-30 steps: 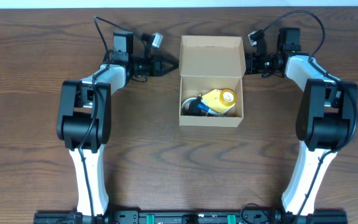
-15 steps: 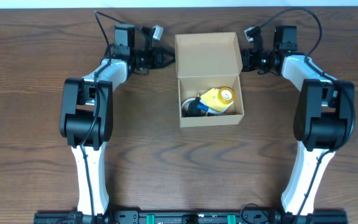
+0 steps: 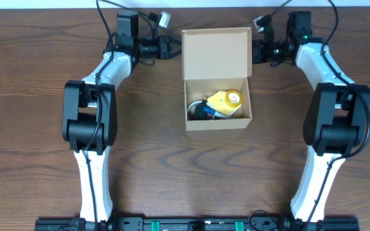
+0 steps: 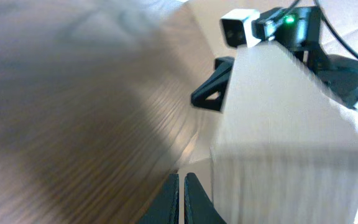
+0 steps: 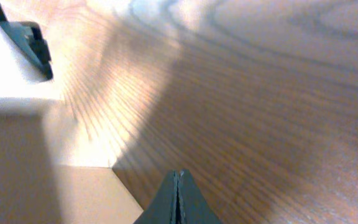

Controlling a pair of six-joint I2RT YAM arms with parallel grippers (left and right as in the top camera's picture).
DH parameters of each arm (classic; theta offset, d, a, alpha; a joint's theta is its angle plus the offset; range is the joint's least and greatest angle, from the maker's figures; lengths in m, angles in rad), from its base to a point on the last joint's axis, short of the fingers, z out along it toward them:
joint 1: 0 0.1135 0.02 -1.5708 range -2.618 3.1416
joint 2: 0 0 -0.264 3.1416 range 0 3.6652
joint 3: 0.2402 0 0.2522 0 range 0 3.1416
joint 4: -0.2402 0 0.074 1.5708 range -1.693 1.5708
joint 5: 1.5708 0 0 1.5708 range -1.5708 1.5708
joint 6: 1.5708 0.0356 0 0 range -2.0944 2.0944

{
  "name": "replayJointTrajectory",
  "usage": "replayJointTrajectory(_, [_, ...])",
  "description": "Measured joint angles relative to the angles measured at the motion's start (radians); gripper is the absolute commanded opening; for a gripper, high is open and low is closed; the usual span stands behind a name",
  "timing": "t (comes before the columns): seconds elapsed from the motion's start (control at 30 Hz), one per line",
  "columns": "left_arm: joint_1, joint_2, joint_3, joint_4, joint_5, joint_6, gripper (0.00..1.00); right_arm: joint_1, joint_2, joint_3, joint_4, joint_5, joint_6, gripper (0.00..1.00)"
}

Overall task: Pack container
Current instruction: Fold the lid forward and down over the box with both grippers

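The box (image 3: 218, 124) sat at the middle of the counter (image 3: 37, 77), toward its far side. Its lid (image 3: 215, 52) was thrown back behind the opening, though how steeply it stood could not be told. Inside lay a yellow item (image 3: 227, 102) and a smaller dark one (image 3: 204, 110) just beside it.

The left claw (image 3: 172, 48) was pressed together with nothing in it, at the lid's left edge. The right claw (image 3: 254, 51), likewise pressed together and bare, was at the lid's right edge. Whether either tip touched the cardboard was not clear.

Judging by the filled box and the arms flanking the lid, the loading looked finished and closing the lid was the step in hand. The next move likely called for both tips to get behind the lid and swing it forward together over the opening. They would need to push evenly, so that the light box neither twisted nor slid toward the near edge.
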Motion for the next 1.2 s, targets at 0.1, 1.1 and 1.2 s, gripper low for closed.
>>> replayJointTrajectory(0.1, [0.000,0.000,0.060,0.003,0.033,-0.019,0.05,0.000,0.000,0.077,-0.084,0.013,-0.055,0.01])
replayJointTrajectory(1.1, [-0.040,-0.437,0.117,-0.731,-0.346,0.355,0.06,0.065,-0.215,0.248,-0.720,0.128,-0.549,0.02])
replayJointTrajectory(1.2, [-0.039,-0.437,0.117,-0.739,-0.351,0.358,0.05,0.069,-0.215,0.248,-0.795,0.148,-0.585,0.02])
